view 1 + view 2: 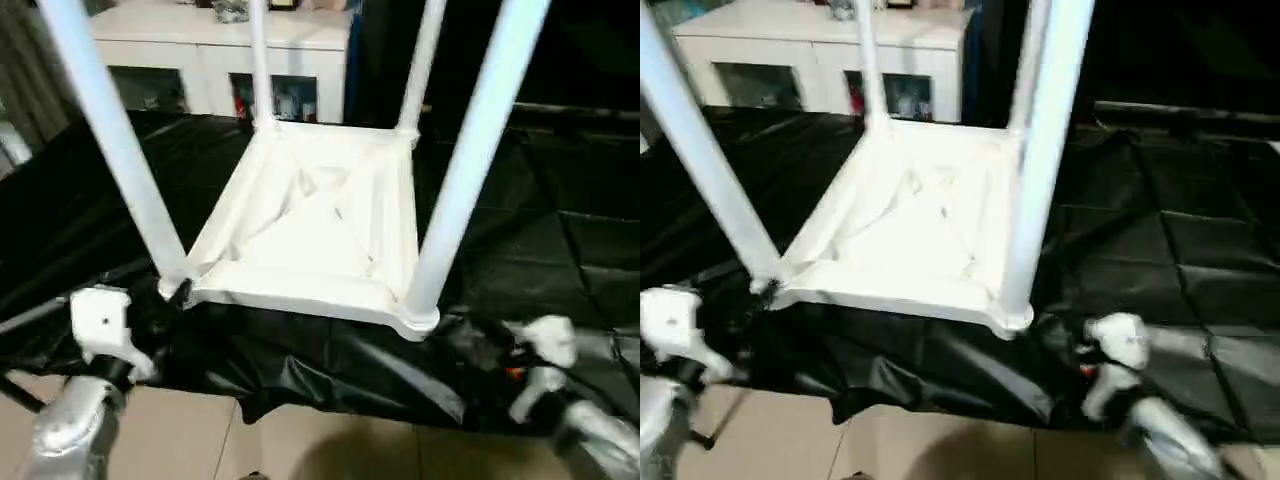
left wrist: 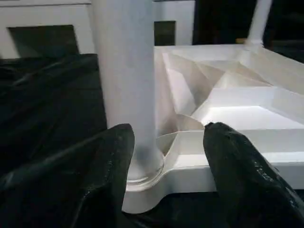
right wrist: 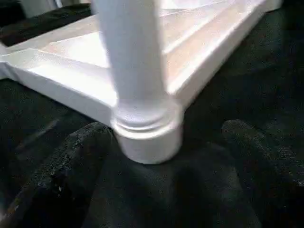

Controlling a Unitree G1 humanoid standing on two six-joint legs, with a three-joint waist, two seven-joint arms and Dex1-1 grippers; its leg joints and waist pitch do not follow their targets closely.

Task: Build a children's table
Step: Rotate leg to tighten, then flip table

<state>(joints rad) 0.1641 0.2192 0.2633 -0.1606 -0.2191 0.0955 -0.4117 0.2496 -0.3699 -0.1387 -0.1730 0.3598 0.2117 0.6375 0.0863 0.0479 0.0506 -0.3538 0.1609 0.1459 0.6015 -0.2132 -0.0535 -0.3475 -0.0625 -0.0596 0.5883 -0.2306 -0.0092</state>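
Observation:
The children's table lies upside down on the black-draped work table, its white ribbed tabletop (image 1: 310, 220) facing up. Four white legs stand upright in the corner sockets: near-left leg (image 1: 120, 150), near-right leg (image 1: 470, 160) and two far ones (image 1: 260, 70). My left gripper (image 2: 166, 130) is open at the near-left corner. One of its black fingers (image 2: 95, 175) is beside that leg's base, the other in front of the tabletop's rim. My right gripper (image 3: 166, 127) is open and wide, just short of the near-right corner socket (image 3: 147, 137), touching nothing.
The black drape (image 1: 560, 230) covers the work table and hangs crumpled over its front edge, with tiled floor (image 1: 300, 440) below. A white cabinet (image 1: 220, 50) with glass doors stands behind the table. Bare drape lies right of the tabletop.

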